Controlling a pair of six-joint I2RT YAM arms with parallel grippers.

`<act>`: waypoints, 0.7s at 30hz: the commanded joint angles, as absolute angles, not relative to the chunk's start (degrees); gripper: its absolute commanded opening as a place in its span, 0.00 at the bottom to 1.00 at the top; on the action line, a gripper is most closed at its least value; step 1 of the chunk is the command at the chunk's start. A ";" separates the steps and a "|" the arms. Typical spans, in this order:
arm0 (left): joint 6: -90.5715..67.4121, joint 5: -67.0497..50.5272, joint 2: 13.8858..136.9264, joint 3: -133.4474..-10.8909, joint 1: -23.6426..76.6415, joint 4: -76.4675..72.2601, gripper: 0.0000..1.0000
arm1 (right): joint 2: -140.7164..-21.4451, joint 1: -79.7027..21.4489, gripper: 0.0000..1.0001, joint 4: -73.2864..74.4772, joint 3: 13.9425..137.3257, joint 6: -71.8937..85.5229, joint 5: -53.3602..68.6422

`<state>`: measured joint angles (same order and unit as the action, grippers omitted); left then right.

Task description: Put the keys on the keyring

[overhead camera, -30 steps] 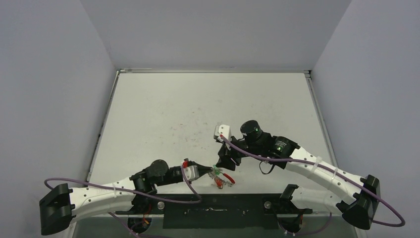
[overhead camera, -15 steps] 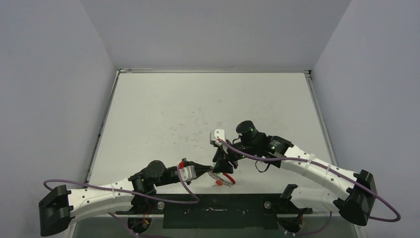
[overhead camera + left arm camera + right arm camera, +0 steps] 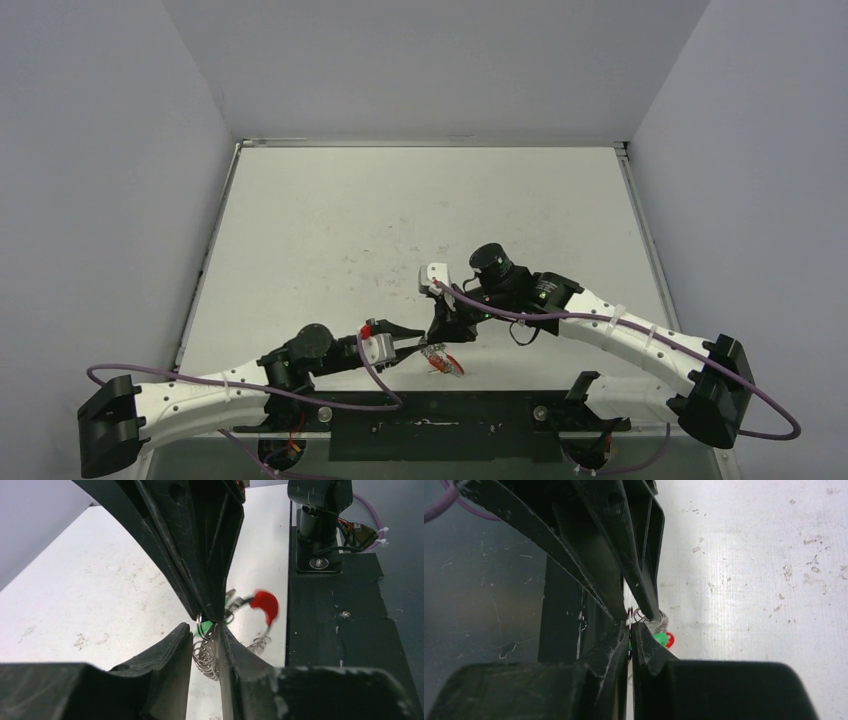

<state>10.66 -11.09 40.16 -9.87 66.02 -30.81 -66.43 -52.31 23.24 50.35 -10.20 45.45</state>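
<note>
My right hand pinches the thin keyring, well above the near edge of the counter. My left hand sits round it; I cannot tell if it squeezes. The ring looks light, springy, slippery: grab the red part.

Robot lab bench cell. Scuffed white table boxed by plain grey walls on three sides. Black bolted base plate just beside the left gripper, table spreading off its other side. Purple cables trail along both arms.
</note>
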 commanded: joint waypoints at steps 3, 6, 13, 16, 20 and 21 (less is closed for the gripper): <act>11.11 -8.71 35.14 -11.99 66.27 -28.82 0.32 | -66.23 -53.01 0.00 27.98 54.90 -10.50 41.13; 11.49 -7.95 33.52 -12.25 66.27 -26.86 0.32 | -66.80 -54.35 0.00 31.20 57.01 -10.12 37.96; 11.77 -9.27 35.10 -13.71 66.27 -25.12 0.32 | -69.64 -57.57 0.00 33.87 60.19 -8.69 34.72; 11.91 -10.19 36.42 -14.81 66.27 -23.96 0.31 | -70.99 -58.56 0.00 34.82 61.34 -8.53 33.98; 12.45 -11.57 37.92 -16.09 66.27 -22.50 0.21 | -72.12 -59.57 0.00 35.07 62.03 -8.31 33.24; 12.55 -11.97 38.29 -16.41 66.27 -22.30 0.18 | -72.24 -59.70 0.00 35.07 62.11 -8.27 33.20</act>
